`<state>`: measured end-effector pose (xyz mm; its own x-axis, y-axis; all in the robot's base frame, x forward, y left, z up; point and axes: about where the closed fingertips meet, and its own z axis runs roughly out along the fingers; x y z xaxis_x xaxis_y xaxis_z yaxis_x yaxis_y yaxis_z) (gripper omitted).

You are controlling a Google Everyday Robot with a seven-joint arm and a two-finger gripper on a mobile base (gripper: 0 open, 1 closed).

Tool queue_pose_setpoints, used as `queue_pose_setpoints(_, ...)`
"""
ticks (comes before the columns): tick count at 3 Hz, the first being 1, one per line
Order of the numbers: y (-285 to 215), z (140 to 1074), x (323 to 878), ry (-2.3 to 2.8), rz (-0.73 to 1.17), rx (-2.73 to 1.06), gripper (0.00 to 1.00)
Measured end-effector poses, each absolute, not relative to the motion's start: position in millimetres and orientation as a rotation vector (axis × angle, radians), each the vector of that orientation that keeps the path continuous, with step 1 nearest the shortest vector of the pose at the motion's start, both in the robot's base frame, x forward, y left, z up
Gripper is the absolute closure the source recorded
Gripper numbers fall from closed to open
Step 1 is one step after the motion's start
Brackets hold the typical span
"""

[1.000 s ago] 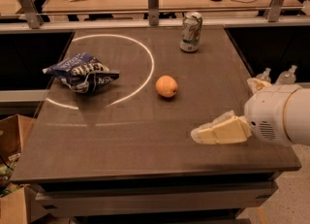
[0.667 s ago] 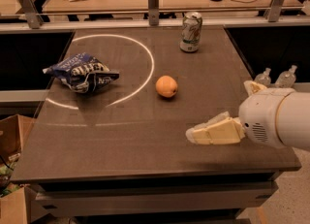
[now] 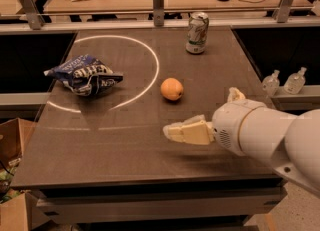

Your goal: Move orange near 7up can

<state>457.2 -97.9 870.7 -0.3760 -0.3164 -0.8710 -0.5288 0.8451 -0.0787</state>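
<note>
The gripper [image 3: 173, 131] hangs low over the table [image 3: 100, 155], in front of the orange [image 3: 172, 89] and apart from it, pointing left across the surface. It is spread wide, and it holds nothing. The orange lies free near the middle of the table, just right of the white ring [image 3: 152, 55]. The can [image 3: 197, 33] stands upright well behind it, close to the far edge.

The main risk is the fruit rolling. It is round and unsupported, so a glancing touch from the gripper on the way in would likely send it off toward the chip bag [image 3: 84, 75] or toward an edge. An off-centre grasp could squeeze it out sideways in the same way.

The second risk lies at the can. It looks light and tall for its base, and there is little table behind it. If the arm carries the orange in too close or too low, it could knock the can over or push it off the back. Releasing the orange from any height would probably let it roll into the can or away from it.
</note>
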Motion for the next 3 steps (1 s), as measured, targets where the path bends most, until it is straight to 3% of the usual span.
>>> queue_pose_setpoints(3, -49, 860, 504, 1.916, 0.265, -0.514, 0.0)
